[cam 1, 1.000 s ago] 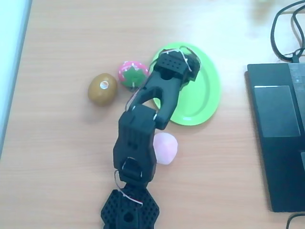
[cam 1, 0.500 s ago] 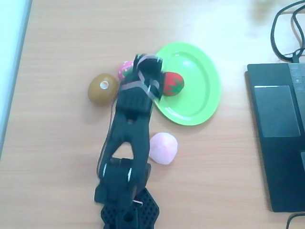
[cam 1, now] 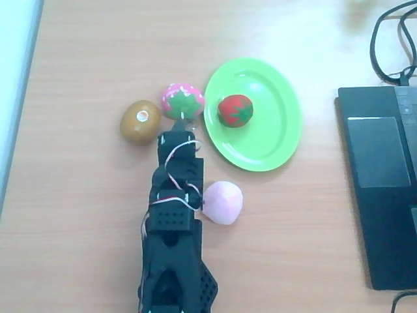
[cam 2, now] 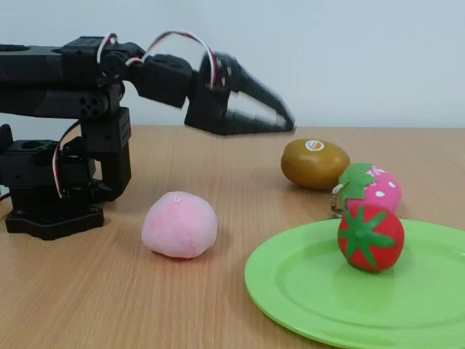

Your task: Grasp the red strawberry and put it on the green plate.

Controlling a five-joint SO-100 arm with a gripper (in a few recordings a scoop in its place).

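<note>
A light wooden table [cam 1: 85, 59] is seen from above and from a low side camera.

Going left to right in the overhead view, a brown kiwi [cam 1: 140, 121] lies furthest left. Just beside it is a pink dotted strawberry [cam 1: 182, 100] with a light-green top. Below these two, the black robot arm [cam 1: 172, 228] reaches up from the bottom edge, and a pale pink round fruit [cam 1: 223, 202] sits touching or almost touching the arm's right side. Further right lies the green plate [cam 1: 273, 140], and the red strawberry [cam 1: 234, 109] rests on its left part, inside the rim. A dark laptop [cam 1: 381, 182] lies at the far right edge.

The side view confirms this: the red strawberry [cam 2: 370, 237] stands on the green plate [cam 2: 305, 291], apart from the arm.

The gripper [cam 2: 280, 120] hangs in the air above the table, well apart from the red strawberry, holding and touching nothing. Its fingers look drawn close together, with at most a narrow gap, though motion blur makes this hard to read. In the overhead view the gripper [cam 1: 177, 138] points towards the pink dotted strawberry without touching it.

Judged from this layout, the placing step looks complete. What appears to remain is only for the arm to settle at rest, clear of the nearby fruits.
</note>
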